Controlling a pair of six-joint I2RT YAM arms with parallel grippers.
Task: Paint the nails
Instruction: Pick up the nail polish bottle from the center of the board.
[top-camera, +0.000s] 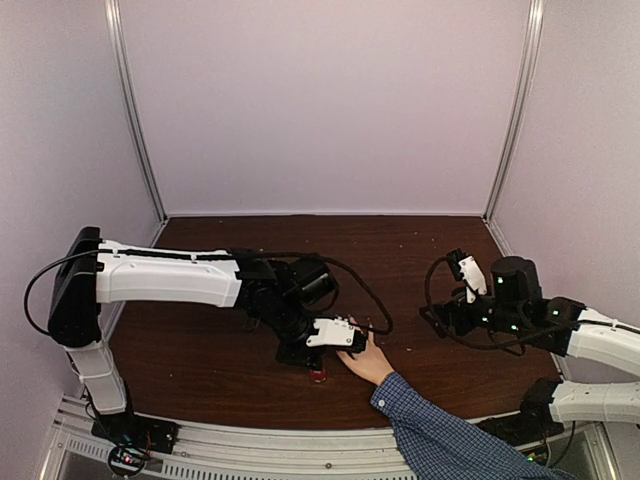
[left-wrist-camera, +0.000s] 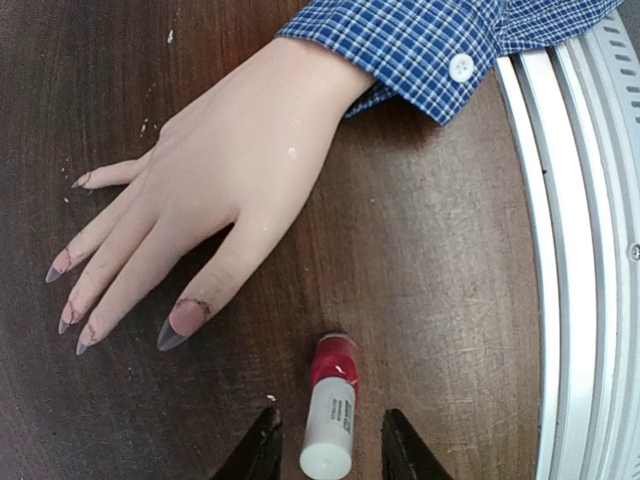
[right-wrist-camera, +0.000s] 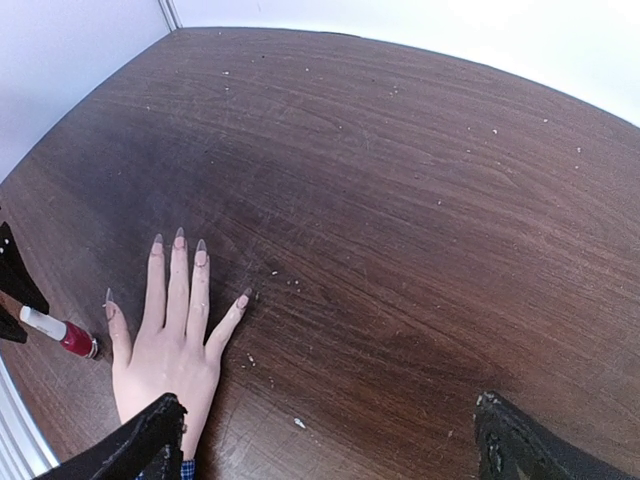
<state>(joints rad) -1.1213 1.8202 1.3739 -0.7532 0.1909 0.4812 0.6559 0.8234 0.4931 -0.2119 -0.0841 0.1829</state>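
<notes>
A light-skinned hand (left-wrist-camera: 240, 170) with a blue checked sleeve (left-wrist-camera: 430, 40) lies flat on the dark wooden table, fingers spread. Its long nails (left-wrist-camera: 180, 322) look bare and pinkish with clear tips; none shows red. The hand also shows in the top view (top-camera: 367, 362) and the right wrist view (right-wrist-camera: 170, 340). A small red polish bottle with a white cap (left-wrist-camera: 333, 405) stands upright by the thumb. My left gripper (left-wrist-camera: 330, 452) is open, its fingers on either side of the cap with gaps. My right gripper (right-wrist-camera: 330, 450) is wide open and empty, to the right of the hand.
The metal rail of the table's near edge (left-wrist-camera: 580, 250) runs in front of the bottle and under the sleeve. White crumbs dot the table (right-wrist-camera: 300, 423). Pale walls (top-camera: 320, 100) enclose the back and sides. The left gripper's black fingers (right-wrist-camera: 15, 280) show at the right wrist view's left edge.
</notes>
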